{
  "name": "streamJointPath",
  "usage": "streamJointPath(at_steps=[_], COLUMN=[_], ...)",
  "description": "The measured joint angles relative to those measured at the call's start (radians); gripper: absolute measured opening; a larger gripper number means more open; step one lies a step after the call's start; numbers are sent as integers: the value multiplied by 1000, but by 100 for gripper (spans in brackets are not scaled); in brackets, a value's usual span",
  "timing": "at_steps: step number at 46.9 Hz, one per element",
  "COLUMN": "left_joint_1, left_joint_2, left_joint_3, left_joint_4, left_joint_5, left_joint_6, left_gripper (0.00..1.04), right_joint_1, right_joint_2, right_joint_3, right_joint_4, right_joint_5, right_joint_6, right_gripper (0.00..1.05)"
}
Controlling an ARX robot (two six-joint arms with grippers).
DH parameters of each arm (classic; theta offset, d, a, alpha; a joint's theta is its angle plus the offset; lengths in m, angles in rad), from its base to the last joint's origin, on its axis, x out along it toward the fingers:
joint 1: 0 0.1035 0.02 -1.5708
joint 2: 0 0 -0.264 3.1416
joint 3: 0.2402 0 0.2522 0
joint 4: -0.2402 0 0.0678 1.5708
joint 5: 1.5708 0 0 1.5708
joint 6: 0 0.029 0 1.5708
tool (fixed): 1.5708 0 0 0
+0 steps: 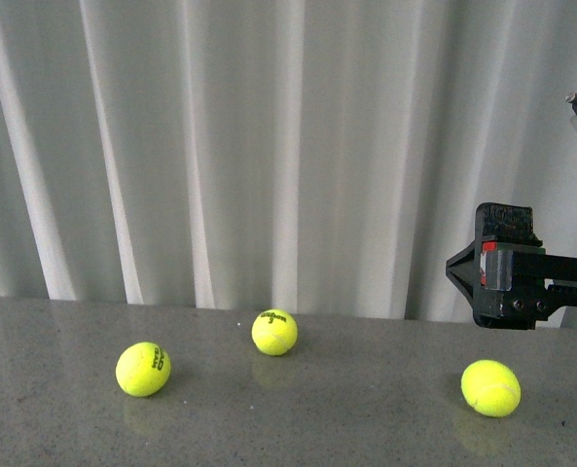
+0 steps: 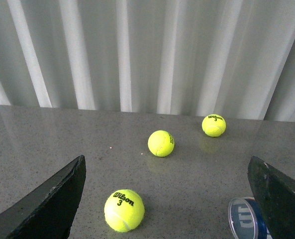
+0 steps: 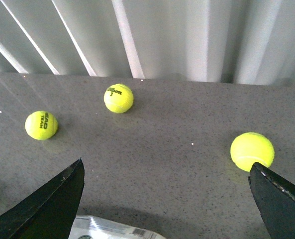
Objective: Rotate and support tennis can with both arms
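The tennis can shows only in part. In the left wrist view its round end [image 2: 243, 219], with a silver rim and a navy label, lies on the table right beside one finger [image 2: 281, 199]. My left gripper [image 2: 166, 167] is open and holds nothing. In the right wrist view a strip of the can's clear wall with a barcode label [image 3: 112, 230] lies under my right gripper [image 3: 166, 163], which is open and empty. The can is out of view in the front view.
Three yellow tennis balls lie on the grey table [image 1: 346, 409]: one left [image 1: 143, 369], one middle [image 1: 274, 332], one right [image 1: 490, 387]. A black mechanical part [image 1: 507, 265] juts in at the right edge. White curtains [image 1: 269, 146] hang behind the table.
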Motion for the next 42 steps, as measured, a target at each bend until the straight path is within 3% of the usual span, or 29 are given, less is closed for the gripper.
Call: streamJointPath(at_steps=[9,12,15,20,32,42], left_joint_1=[0,0,0,0,0,0], left_joint_2=[0,0,0,0,0,0], left_joint_3=[0,0,0,0,0,0], left_joint_4=[0,0,0,0,0,0], left_joint_5=[-1,-1,0,-1,0,0], left_joint_6=[0,0,0,0,0,0], left_gripper=[98,98,98,98,98,98], right_joint_1=[2,12,7,-36,-127,-170], right_joint_2=[2,12,6,-51,-266,-392], right_joint_3=[-4,-71,-145,-262,-465,-541], right_joint_4=[10,219,389,544,541,488], right_joint_5=[10,161,240,250,154,121], right_joint_6=[34,-31,-92,-150,-185,-189], right_gripper=[97,88,79,61,5,3])
